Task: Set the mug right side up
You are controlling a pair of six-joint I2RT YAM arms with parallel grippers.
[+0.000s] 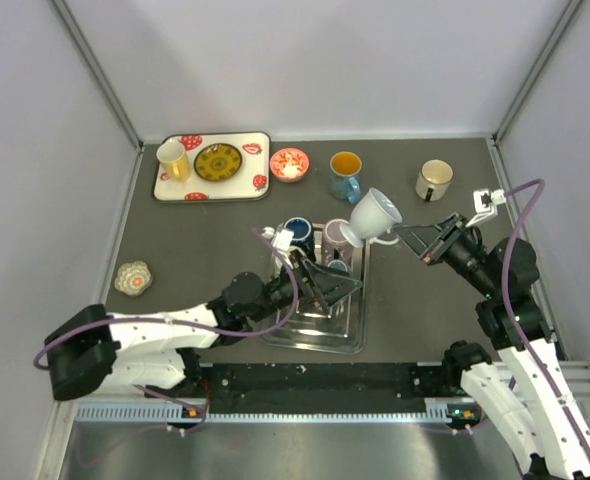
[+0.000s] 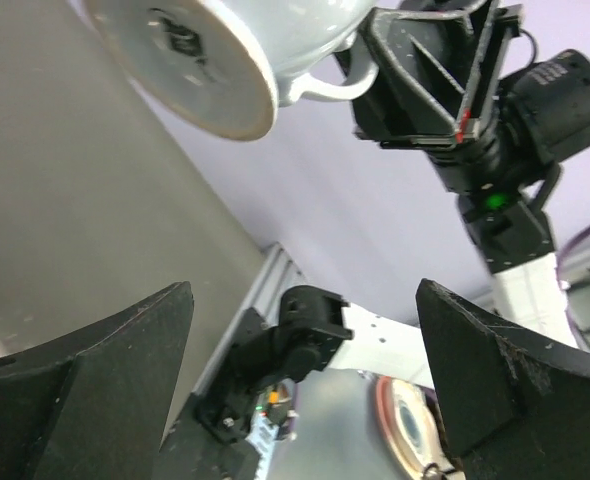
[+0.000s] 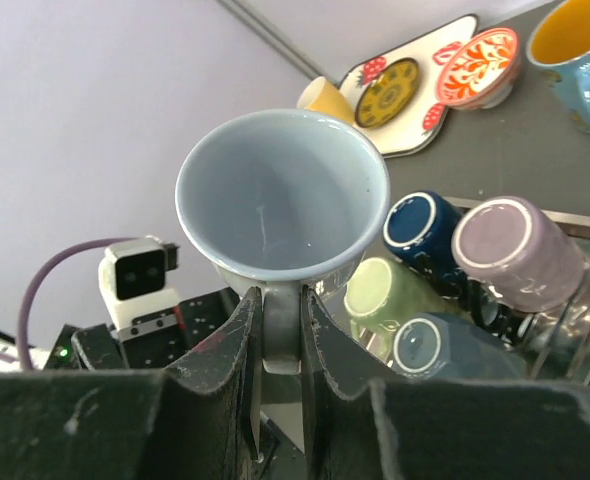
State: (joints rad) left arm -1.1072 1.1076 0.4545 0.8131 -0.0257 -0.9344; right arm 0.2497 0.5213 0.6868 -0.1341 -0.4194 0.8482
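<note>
While my right gripper (image 3: 280, 340) pinches one pale mug (image 1: 375, 213) by its handle, tilted above the rack (image 1: 358, 338), my left gripper (image 1: 337, 287) gapes. Four inverted mugs (image 3: 520, 250) racked; grey table (image 1: 205, 250), pale walls (image 1: 325, 60).

Grey desk (image 1: 195, 250) carries a patterned tray (image 1: 237, 191); red bowl (image 1: 289, 163); blue mug (image 1: 345, 176); cream mug (image 1: 433, 180); metal rack (image 1: 315, 345); flower-shaped coaster (image 1: 133, 277).

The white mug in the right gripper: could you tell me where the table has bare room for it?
Widest: the table between floral tray, flower coaster and metal tray. Smaller: the gap between blue mug and cream mug. Crowded: the metal tray's back half, full of upside-down mugs.
</note>
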